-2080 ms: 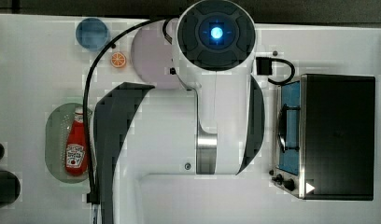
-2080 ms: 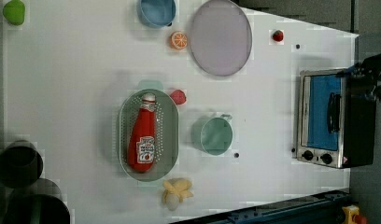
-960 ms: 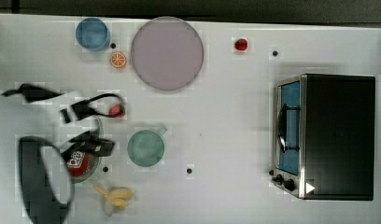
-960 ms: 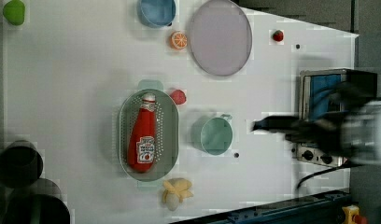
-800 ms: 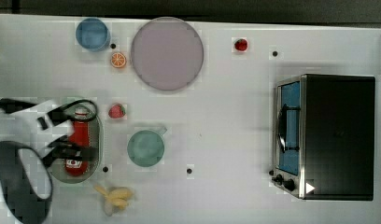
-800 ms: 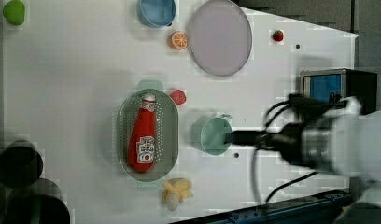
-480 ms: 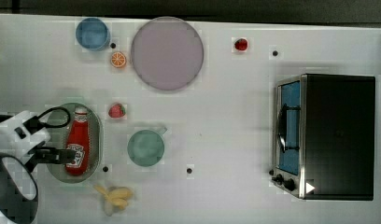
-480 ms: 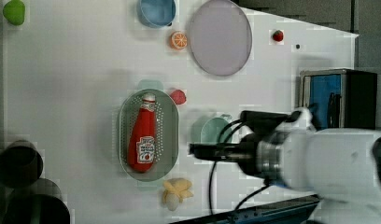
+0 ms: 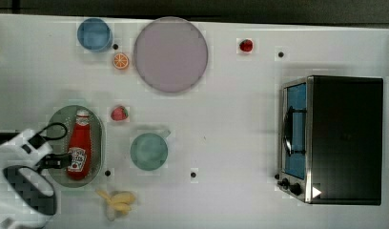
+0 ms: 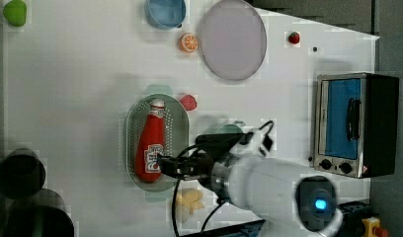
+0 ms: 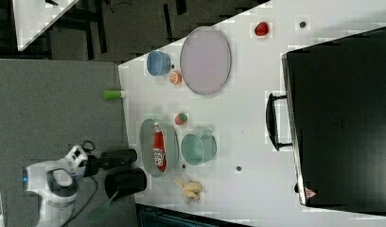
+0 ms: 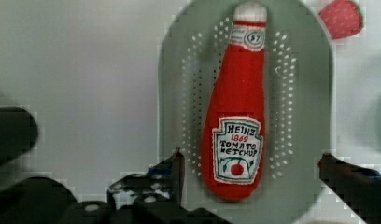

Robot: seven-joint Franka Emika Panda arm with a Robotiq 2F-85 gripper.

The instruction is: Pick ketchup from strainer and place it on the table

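One red squeeze bottle, the ketchup, lies flat along the basin of the strainer, its white cap at the end away from the jaws and its white printed label at the wide end nearest them. The bottle body tapers from a rounded base to a narrow neck with a small round badge below the cap.

The strainer is a pale green oval of smooth plastic, its basin pierced by rows of small round holes on both sides of the bottle. It rests on the table, a flat matte white surface with a few dark dots.

The gripper stands fully open. In the wrist view, one dark finger sits over the strainer rim on one side of the bottle's base, and the other finger sits past the opposite rim (the label end lies between the two, apart from both). Neither finger touches the bottle.

In the top view, the gripper reaches in from the top view's left, level with the label of the ketchup.

A small rounded red strawberry lies on the table just outside the strainer, beyond the cap end.
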